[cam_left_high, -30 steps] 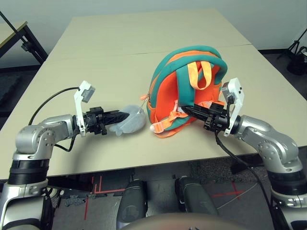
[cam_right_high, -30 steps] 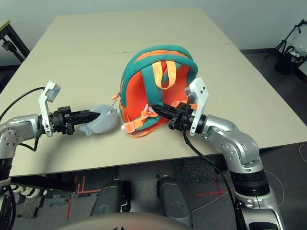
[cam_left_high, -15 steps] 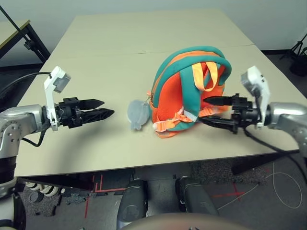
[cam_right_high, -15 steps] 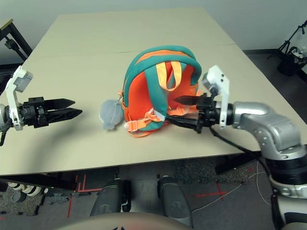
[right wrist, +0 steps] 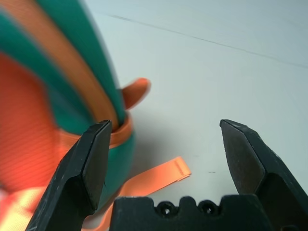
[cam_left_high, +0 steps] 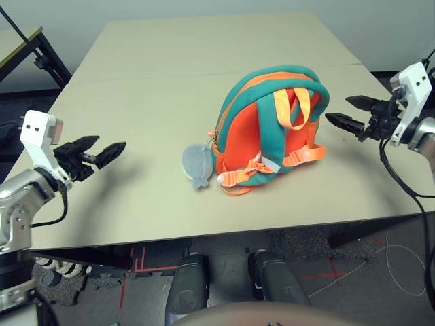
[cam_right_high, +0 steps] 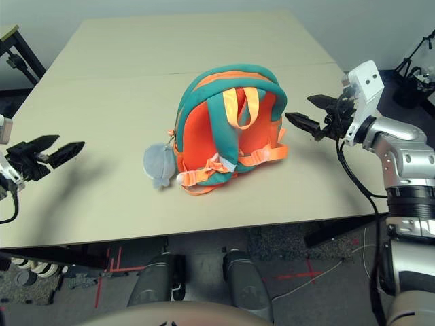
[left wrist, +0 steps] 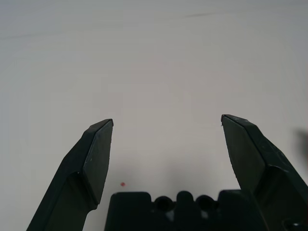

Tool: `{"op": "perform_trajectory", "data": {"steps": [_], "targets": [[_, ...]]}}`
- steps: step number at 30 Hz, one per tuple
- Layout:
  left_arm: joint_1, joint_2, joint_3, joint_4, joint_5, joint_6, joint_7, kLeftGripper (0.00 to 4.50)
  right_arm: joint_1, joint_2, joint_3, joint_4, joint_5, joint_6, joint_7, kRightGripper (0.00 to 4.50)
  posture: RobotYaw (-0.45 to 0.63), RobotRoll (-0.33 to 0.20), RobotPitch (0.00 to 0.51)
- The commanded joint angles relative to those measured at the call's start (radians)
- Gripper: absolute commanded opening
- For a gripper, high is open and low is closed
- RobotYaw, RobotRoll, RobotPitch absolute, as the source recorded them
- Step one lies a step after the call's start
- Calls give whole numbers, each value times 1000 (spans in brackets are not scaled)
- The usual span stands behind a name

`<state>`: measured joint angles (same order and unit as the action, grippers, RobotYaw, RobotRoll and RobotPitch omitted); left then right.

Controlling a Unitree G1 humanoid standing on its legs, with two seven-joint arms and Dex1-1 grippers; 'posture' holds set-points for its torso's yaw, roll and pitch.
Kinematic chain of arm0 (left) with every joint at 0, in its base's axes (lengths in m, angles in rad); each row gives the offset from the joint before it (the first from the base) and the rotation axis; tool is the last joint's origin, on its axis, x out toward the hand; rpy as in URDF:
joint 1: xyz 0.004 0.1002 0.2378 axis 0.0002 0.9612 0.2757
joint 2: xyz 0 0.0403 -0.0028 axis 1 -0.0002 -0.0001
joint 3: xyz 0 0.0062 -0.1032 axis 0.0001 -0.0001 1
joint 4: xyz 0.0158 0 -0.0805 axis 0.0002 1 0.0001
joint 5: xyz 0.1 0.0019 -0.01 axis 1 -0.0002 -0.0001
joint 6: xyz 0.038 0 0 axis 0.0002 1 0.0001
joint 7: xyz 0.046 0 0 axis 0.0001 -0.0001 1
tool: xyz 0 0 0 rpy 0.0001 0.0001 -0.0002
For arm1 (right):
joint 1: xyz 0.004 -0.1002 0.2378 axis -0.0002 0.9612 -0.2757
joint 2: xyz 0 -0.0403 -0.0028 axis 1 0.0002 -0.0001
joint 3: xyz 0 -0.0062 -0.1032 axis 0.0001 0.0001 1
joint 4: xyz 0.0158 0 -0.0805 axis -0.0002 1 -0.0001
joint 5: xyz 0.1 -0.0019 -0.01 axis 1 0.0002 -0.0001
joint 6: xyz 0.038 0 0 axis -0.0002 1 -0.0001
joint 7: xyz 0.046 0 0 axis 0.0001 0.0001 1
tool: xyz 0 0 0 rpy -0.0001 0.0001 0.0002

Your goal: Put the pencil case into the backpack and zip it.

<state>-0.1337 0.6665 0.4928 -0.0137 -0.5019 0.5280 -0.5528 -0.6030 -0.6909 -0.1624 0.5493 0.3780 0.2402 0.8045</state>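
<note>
Presently, in the left eye view, the small teal and orange soft fabric backpack (cam_left_high: 270, 129) stands on the pale, flat-topped table (cam_left_high: 149, 54), back panel and orange straps facing the robot. The grey plush fish-shaped charm (cam_left_high: 197, 163) lies beside it. The body is likely light and pliable; expect it to sag or tip under a one-sided push. For lifting, take the orange fabric top loop (cam_left_high: 300, 110); for steadying, pinch the padded rim. The charm is soft; avoid using it as a grip point.

In the right eye view, the black two-fingered right gripper (cam_right_high: 297, 111) is spread, apart from the backpack.

In the left wrist view, the black two-fingered left gripper (left wrist: 167, 118) is spread over bare tabletop.

In the right wrist view, a loose orange webbing end (right wrist: 161, 177) lies near the backpack; keep it clear of the fingers.
</note>
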Motion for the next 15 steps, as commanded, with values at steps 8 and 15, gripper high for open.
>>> {"op": "perform_trajectory", "data": {"steps": [8,15], "targets": [[-36,-91,21,220,150,-286,212,4500,-166,144,-133,433,-78,-311,-387,4439,-43,0,77],[-29,-126,17,274,186,-353,267,4500,-168,165,-138,534,-117,-393,-467,4439,-48,0,69]]}}
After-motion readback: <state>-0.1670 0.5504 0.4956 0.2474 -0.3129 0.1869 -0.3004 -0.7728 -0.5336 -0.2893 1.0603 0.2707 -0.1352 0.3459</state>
